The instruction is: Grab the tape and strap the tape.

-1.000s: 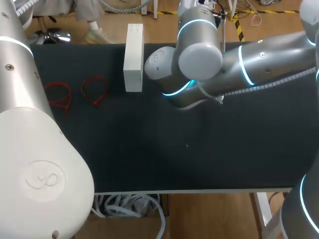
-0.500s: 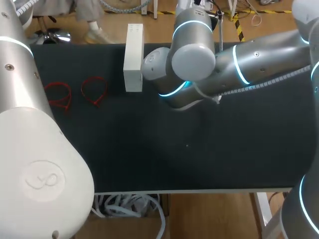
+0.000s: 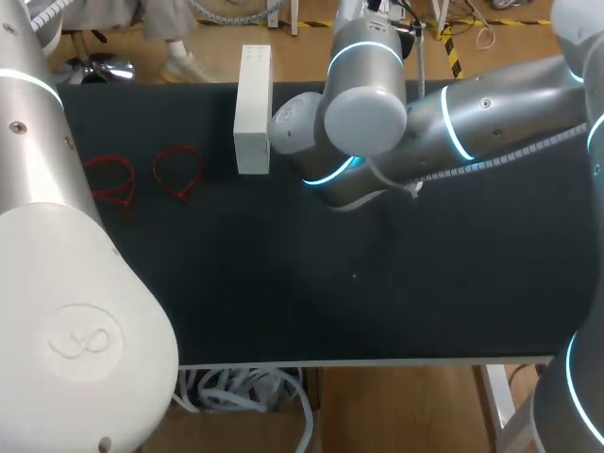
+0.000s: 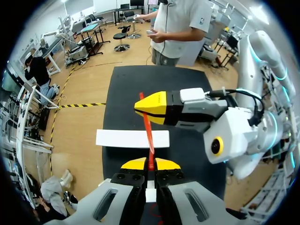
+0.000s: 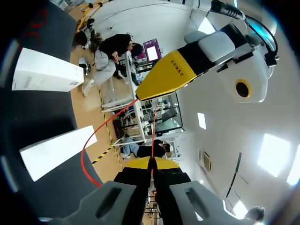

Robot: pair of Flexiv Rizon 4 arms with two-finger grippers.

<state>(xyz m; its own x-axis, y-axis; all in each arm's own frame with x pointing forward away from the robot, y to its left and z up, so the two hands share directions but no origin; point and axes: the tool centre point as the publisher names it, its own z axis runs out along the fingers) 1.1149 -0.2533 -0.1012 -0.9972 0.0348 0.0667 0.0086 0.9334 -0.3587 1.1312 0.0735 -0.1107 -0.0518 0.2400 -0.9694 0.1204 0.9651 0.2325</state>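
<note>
A thin red strap (image 4: 147, 129) is stretched in the air between my two grippers. In the left wrist view, my left gripper (image 4: 150, 164) is shut on its near end. Just ahead, my right gripper (image 4: 151, 108) pinches the strap's far part above the black table (image 4: 126, 93). Seen from the right wrist, my right gripper (image 5: 151, 163) is shut on the strap (image 5: 84, 147), which bows out in a loop to my left gripper (image 5: 145, 93). The head view shows neither gripper. Two more red straps, looped, (image 3: 113, 179) (image 3: 179, 172) lie at the table's left.
A long white box (image 3: 253, 109) lies at the table's far edge, just left of the right arm's wrist, and shows under the strap in the left wrist view (image 4: 132, 138). My left arm (image 3: 66, 274) covers the near left corner.
My right arm has shifted slightly to the left, toward the white box. Both grippers stay shut on the strap.
</note>
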